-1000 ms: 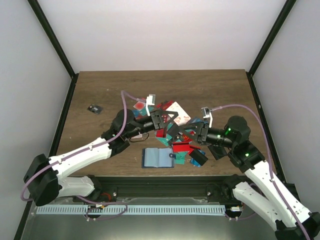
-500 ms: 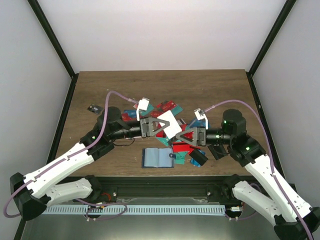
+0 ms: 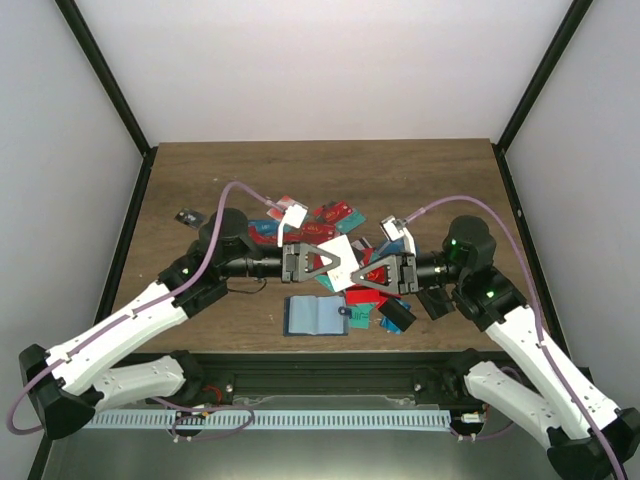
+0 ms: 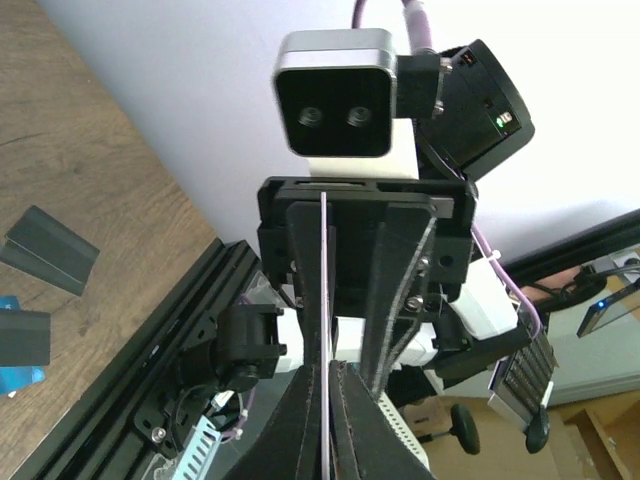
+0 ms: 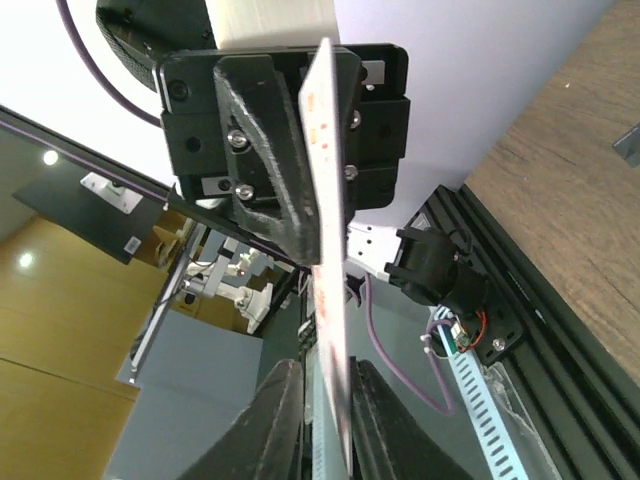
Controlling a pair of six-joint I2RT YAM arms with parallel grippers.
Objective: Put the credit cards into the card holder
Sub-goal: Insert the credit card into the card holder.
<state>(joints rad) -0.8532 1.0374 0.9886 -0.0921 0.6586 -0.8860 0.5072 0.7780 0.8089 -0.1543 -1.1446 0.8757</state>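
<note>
Above the middle of the desk, the two pincers now meet tip to tip. A second ago both were high above the loose credit cards. Since then the left pincer has kept hold of a white card, and it is closed flat on one edge of it. The right pincer, which stood wide half a second ago, has narrowed its jaws around the opposite edge. Whether they already press the card, I cannot tell. The card holder lies open near the front edge, just under the pincers. I judge this to be a handover, so that the right arm can turn the card toward the holder.
</note>
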